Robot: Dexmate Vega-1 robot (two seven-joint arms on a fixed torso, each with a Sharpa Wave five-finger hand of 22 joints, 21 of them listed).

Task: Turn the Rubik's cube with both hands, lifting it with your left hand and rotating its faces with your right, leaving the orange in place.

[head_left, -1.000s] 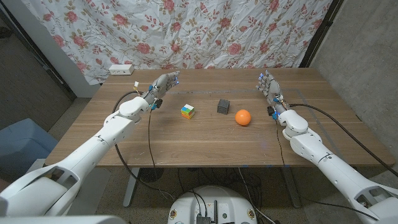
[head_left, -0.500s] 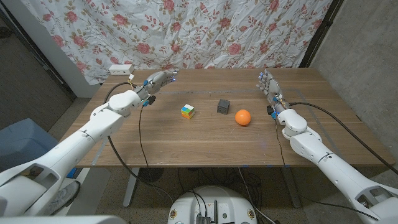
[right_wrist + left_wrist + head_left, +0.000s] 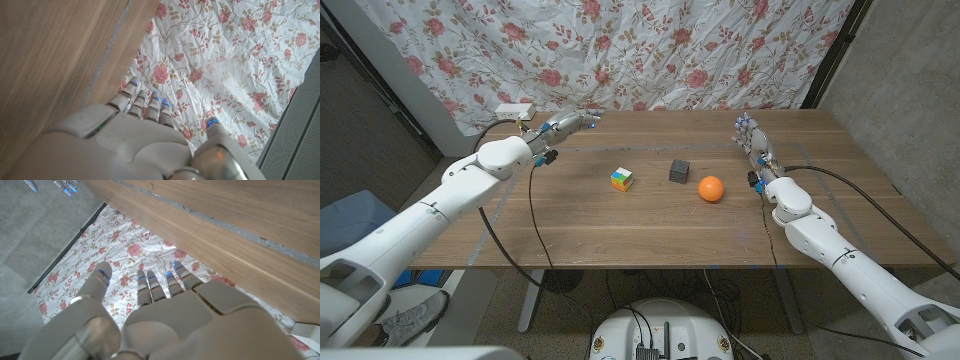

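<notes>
Cube untouched, both hands empty

Rubik's cube (image 3: 622, 179) on the table (image 3: 650, 225) left of centre, beside a dark small cube (image 3: 679, 170); orange (image 3: 710, 188) just right of that; left hand (image 3: 564, 126) near the far left edge, fingers outstretched, holding nothing; right hand (image 3: 752, 137) at far right, fingers extended, empty; floral curtain (image 3: 620, 50) behind

Wooden table (image 3: 650, 225), brown plank top. Small dark gray cube (image 3: 679, 170) on it, about mid-table, toward the far half. White power strip (image 3: 515, 109) at the far left corner of the tabletop. Floral cloth backdrop (image 3: 620, 50), white with pink roses, hangs behind the table. Gray wall (image 3: 910, 90) to the right. Blue bin (image 3: 350, 225) on the floor left of the table.
</notes>
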